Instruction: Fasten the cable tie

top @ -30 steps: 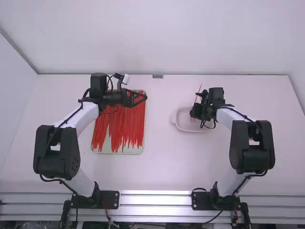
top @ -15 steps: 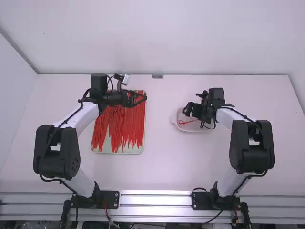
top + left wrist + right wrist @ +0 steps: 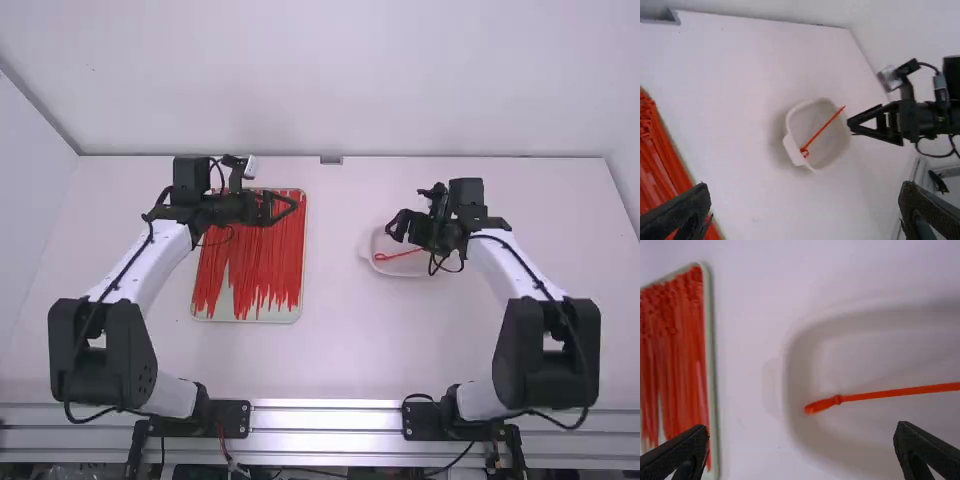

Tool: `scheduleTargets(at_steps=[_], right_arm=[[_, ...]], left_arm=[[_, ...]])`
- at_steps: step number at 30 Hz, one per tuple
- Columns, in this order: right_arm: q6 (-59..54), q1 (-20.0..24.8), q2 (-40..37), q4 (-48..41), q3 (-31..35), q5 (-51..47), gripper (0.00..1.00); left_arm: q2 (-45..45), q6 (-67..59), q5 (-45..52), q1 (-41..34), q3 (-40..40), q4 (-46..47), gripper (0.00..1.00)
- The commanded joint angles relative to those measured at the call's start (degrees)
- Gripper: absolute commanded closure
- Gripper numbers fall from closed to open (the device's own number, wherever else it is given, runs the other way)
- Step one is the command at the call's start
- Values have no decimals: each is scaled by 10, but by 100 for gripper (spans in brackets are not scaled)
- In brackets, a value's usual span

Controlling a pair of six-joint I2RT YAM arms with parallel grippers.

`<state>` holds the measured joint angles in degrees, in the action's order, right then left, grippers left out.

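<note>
Start at your side of the desk (image 3: 340, 345). From its middle, the tray (image 3: 296, 314) lies at nine o'clock, packed with red ties (image 3: 245, 265) laid lengthwise. The white bowl (image 3: 366, 247) sits at three o'clock, well apart from the tray. A lone tie (image 3: 395, 256) lies slantwise inside the bowl, its head end toward the bowl's nine o'clock rim. I cannot tell whether it is already locked into a loop.

Farther out, the left end effector (image 3: 285, 207) hangs over the tray's twelve o'clock end, released, with its fingers spread wide and nothing between them. The right end effector (image 3: 402, 230) is also released and empty, and hovers at the bowl's twelve o'clock rim, above the lone tie.

The step in hand looks like drawing both arms back. To fetch a fresh tie from the tray afterwards:

- **Pick one strap.** Bring the left end effector down on an outermost strap at the tray's three o'clock edge, so the fingers close on one strap rather than a bundle.
- **Grip near the head.** That leaves the tail free for the right end effector to feed.
- **Lift straight up first.** These straps look thin and springy, and a neighbour may drag along if you swing toward three o'clock too soon.
- **Keep the right side clear.** Hold the right end effector above the bowl until the strap is free.
</note>
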<state>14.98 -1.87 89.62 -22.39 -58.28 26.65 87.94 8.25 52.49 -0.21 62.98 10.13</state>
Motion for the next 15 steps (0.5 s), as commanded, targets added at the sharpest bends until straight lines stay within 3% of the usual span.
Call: scheduleTargets(at_steps=[1, 15], right_arm=[[2, 0, -43, -16, -9, 3, 1], [-83, 19, -144, 61, 76, -82, 16]], left_arm=[[-26, -11, -9, 3, -3, 6, 1], [-115, -83, -93, 2, -85, -76, 16]])
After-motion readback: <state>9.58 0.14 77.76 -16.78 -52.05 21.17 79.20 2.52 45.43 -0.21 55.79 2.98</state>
